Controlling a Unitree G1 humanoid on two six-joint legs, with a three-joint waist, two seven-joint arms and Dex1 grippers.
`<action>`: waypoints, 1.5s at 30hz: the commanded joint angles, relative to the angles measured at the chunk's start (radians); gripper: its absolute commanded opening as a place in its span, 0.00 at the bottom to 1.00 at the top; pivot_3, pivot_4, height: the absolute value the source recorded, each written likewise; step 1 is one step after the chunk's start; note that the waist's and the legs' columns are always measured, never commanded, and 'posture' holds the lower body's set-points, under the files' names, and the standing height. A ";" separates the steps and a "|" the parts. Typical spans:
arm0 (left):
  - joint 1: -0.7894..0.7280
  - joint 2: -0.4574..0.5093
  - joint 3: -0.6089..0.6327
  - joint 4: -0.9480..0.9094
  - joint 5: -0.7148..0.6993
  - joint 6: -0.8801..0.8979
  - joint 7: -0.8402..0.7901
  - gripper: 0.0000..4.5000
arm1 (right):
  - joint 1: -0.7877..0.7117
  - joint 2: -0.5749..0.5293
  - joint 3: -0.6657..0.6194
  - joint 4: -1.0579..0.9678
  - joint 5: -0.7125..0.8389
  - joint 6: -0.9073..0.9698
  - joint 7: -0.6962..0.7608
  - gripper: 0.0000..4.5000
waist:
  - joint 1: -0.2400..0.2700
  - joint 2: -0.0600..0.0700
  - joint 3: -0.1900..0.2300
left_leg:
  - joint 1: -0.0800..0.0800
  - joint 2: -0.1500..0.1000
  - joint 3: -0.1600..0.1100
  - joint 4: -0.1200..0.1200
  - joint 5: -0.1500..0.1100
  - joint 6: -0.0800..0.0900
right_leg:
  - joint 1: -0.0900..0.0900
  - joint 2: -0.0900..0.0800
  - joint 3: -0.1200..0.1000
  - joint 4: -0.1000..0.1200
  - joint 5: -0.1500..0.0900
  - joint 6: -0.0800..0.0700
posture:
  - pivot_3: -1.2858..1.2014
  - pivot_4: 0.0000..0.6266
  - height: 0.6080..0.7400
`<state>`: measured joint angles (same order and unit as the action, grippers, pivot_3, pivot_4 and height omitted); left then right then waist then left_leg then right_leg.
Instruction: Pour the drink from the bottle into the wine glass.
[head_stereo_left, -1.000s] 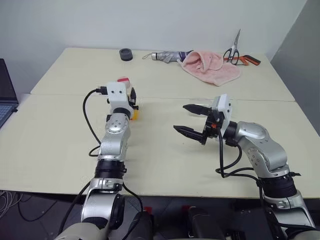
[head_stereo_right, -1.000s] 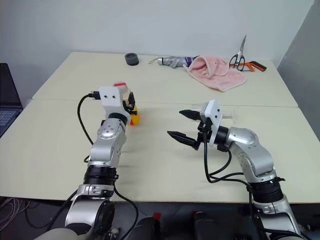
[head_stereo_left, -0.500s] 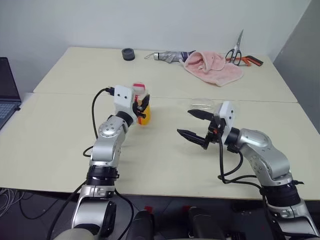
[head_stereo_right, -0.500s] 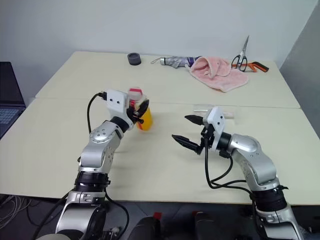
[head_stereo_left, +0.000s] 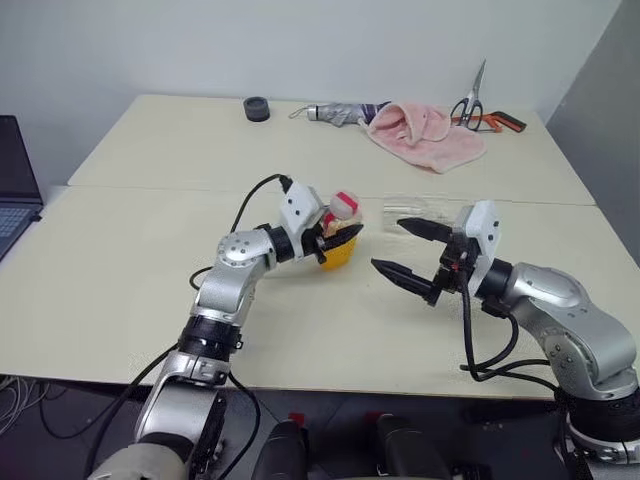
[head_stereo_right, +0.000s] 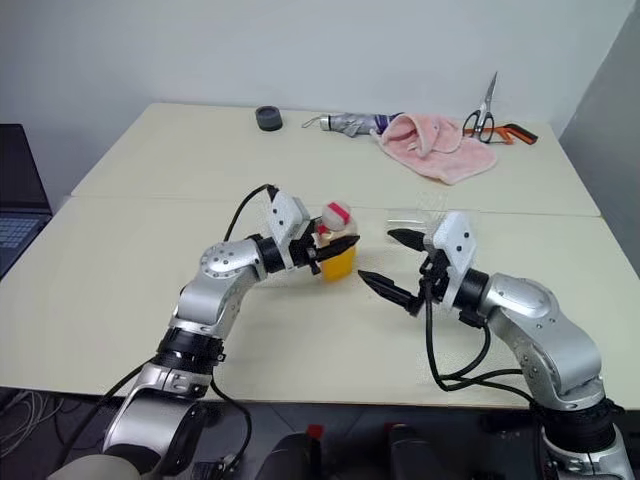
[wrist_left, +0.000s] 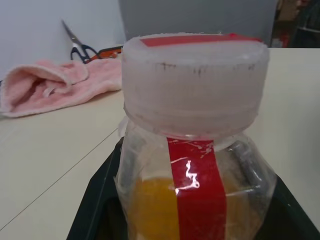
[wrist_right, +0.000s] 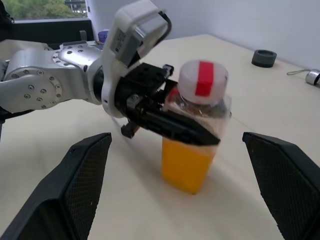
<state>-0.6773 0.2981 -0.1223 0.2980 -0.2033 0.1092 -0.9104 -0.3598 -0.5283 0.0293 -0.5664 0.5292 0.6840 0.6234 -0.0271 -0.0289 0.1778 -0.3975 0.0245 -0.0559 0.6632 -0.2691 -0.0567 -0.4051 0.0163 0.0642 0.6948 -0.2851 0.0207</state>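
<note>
My left gripper (head_stereo_left: 335, 234) is shut on the bottle (head_stereo_left: 341, 238), a small clear one with a whitish, red-striped cap (wrist_left: 195, 82) and a red label stripe (wrist_left: 192, 195). It holds the bottle low over the table's middle, slightly tilted. The orange drink (wrist_right: 186, 167) fills the lower half. Just right of the bottle, my right gripper (head_stereo_left: 388, 244) is open with nothing between its fingers (wrist_right: 82, 172), which point at the bottle. Behind that gripper a faint clear shape, the wine glass (head_stereo_left: 412, 205), rests on the table; how it stands I cannot make out.
At the far edge lie a pink towel (head_stereo_left: 425, 132), scissors (head_stereo_left: 474, 104), a folded umbrella (head_stereo_left: 338, 112) and a black roll (head_stereo_left: 256, 108). A laptop (head_stereo_left: 14, 190) sits at the left. A seam (head_stereo_left: 150, 187) crosses the table (head_stereo_left: 120, 290).
My left gripper has swung the bottle to the right, toward the right gripper, turning its wrist. The right gripper has drawn back a little and stayed open.
</note>
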 joint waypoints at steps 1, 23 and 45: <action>-0.023 -0.031 -0.017 -0.001 -0.053 -0.016 -0.087 0.41 | -0.048 0.032 0.020 -0.033 -0.012 0.030 -0.070 1.00 | 0.000 0.000 0.000 | 0.000 0.000 0.000 0.000 0.000 0.000 | 0.000 0.000 0.000 0.000 0.000 0.000 | 0.52 0.24 1.00; -0.030 -0.049 -0.019 -0.012 -0.124 0.050 -0.277 0.41 | -0.110 0.120 0.053 0.051 -0.066 0.004 -0.123 1.00 | -0.004 0.000 0.000 | -0.001 0.001 0.000 0.000 0.000 0.000 | -0.001 0.000 0.000 -0.001 0.000 0.000 | 0.52 0.24 1.00; -0.069 -0.017 -0.020 0.064 -0.094 -0.009 -0.338 0.41 | -0.126 0.121 0.048 0.088 -0.032 -0.005 -0.063 0.63 | -0.005 0.000 0.000 | -0.001 0.001 0.000 0.000 0.000 0.000 | -0.001 0.001 0.000 -0.001 0.000 0.000 | 0.52 0.24 1.00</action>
<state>-0.7208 0.2837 -0.1495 0.3785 -0.2918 0.1206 -1.2476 -0.4592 -0.4110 0.0887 -0.4633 0.4931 0.7050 0.5544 -0.0317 -0.0287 0.1779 -0.3984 0.0253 -0.0561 0.6631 -0.2692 -0.0564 -0.4058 0.0168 0.0640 0.6940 -0.2850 0.0205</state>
